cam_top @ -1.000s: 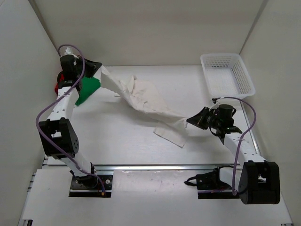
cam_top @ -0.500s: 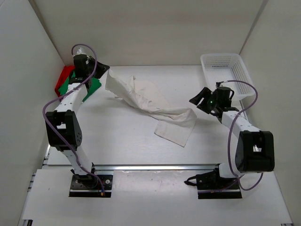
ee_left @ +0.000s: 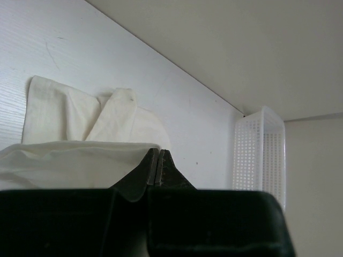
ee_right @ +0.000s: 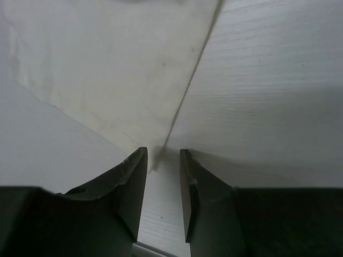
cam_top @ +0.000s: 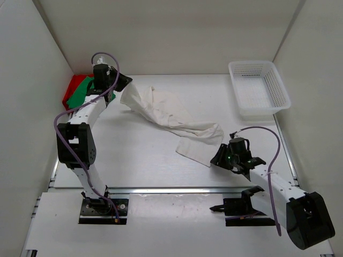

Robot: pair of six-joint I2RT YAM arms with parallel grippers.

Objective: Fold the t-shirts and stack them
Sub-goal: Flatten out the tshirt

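Observation:
The white t-shirt (cam_top: 171,115) lies crumpled in a diagonal band across the table. My left gripper (cam_top: 122,84) is at its far left end, shut on its edge. In the left wrist view the jaws (ee_left: 158,155) are closed, with the white cloth (ee_left: 69,160) bunched against them. My right gripper (cam_top: 216,159) is low at the shirt's near right corner, open and empty. In the right wrist view (ee_right: 161,155) that corner of the white cloth (ee_right: 107,64) lies just ahead of the gap. The green t-shirt (cam_top: 80,92) and the red t-shirt (cam_top: 71,85) lie bunched against the left wall.
A white plastic mesh basket (cam_top: 234,88) stands at the far right and looks empty. It also shows in the left wrist view (ee_left: 257,155). White walls close in the table on the left, back and right. A metal rail runs along the near edge.
My right gripper let go of the white shirt, swung toward the basket, then came down at the shirt's near right corner. The shirt's right end dropped. My left gripper shifted right along the back.

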